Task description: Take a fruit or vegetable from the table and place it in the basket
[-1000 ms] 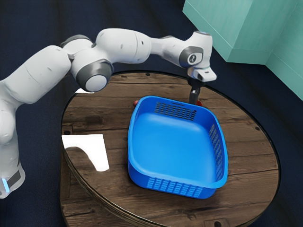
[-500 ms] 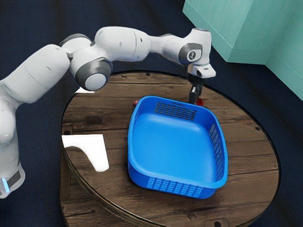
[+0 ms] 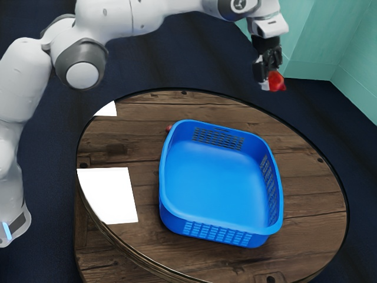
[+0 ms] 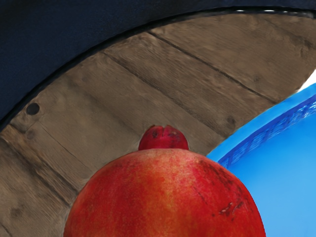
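step: carry, fruit airborne | pincer [image 3: 270, 77]: clamped on pomegranate [image 3: 276, 81] | pomegranate: held above tabletop [image 3: 312, 188], outside blue basket [image 3: 166, 203] | next: move over basket's open middle, lower, release

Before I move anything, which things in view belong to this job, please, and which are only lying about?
For the job:
pomegranate, held in the jaws
blue basket

Apparently just lying about:
small red thing, partly hidden by the basket
larger white patch, its nature unclear
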